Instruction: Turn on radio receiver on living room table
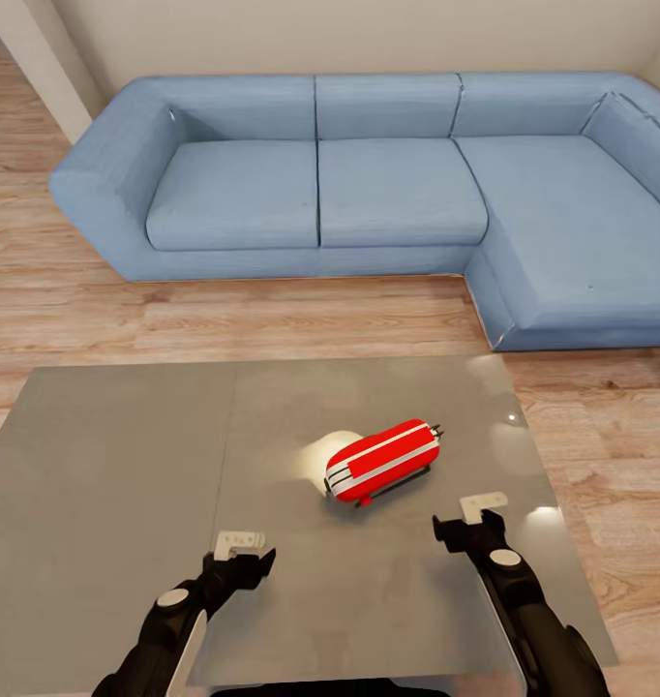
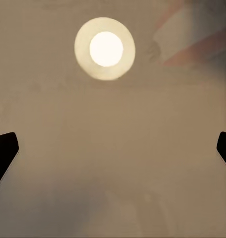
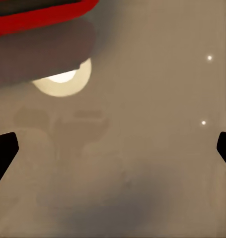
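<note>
Hovered both grippers, left gripper (image 1: 241, 544) and right gripper (image 1: 475, 513), fingers apart and empty, over the table (image 1: 107, 465) near its front edge, approach step, needing a reach forward to the radio receiver (image 1: 383, 461) lying right of centre.

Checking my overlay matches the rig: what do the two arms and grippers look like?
Both arms are glossy black with white panels and round grey discs at the wrists. The left gripper and right gripper carry black fingers beside pale grey-white blocky brackets. In the wrist views the fingertips look black. No cables visible.
</note>
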Tool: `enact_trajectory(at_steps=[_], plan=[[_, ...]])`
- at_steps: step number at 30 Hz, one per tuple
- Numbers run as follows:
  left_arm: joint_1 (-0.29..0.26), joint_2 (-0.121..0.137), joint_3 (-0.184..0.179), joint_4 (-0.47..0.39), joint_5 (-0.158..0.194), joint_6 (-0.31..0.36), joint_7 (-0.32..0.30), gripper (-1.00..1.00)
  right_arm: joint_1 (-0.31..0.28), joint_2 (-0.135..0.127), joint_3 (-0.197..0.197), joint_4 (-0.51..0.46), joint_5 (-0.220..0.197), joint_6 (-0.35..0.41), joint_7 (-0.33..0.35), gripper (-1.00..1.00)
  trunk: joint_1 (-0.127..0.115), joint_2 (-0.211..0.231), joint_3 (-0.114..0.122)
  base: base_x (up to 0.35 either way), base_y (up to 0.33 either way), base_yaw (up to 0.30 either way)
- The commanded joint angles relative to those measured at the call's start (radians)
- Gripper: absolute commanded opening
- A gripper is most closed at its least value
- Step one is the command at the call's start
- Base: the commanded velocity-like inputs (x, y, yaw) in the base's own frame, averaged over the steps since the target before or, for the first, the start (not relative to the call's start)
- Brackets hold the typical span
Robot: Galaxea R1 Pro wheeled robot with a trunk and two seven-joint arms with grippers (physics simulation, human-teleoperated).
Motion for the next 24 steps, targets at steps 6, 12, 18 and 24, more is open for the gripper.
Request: enact_trajectory(at_steps=[6, 12, 18, 24], plan=[[0.0, 0.0, -0.001, -0.009, 0.0, 0.0, 0.0, 1.0, 0.001, 0.001, -0.002, -0.034, 0.001, 0.034, -0.001, 1.0, 0.0, 0.0, 0.0, 0.0, 0.0, 0.0], [0.0, 0.0, 0.001, -0.008, 0.001, 0.0, 0.0, 1.0, 0.001, 0.001, -0.004, -0.067, 0.002, 0.067, -0.003, 1.0, 0.0, 0.0, 0.0, 0.0, 0.0, 0.0], [0.0, 0.0, 0.003, -0.006, 0.001, 0.0, 0.0, 1.0, -0.003, -0.001, -0.004, -0.101, 0.005, 0.101, -0.005, 1.0, 0.0, 0.0, 0.0, 0.0, 0.0, 0.0], [0.0, -0.002, 0.004, -0.004, 0.003, 0.0, 0.0, 1.0, -0.01, -0.002, -0.004, -0.306, 0.008, 0.397, -0.013, 1.0, 0.0, 0.0, 0.0, 0.0, 0.0, 0.0]])
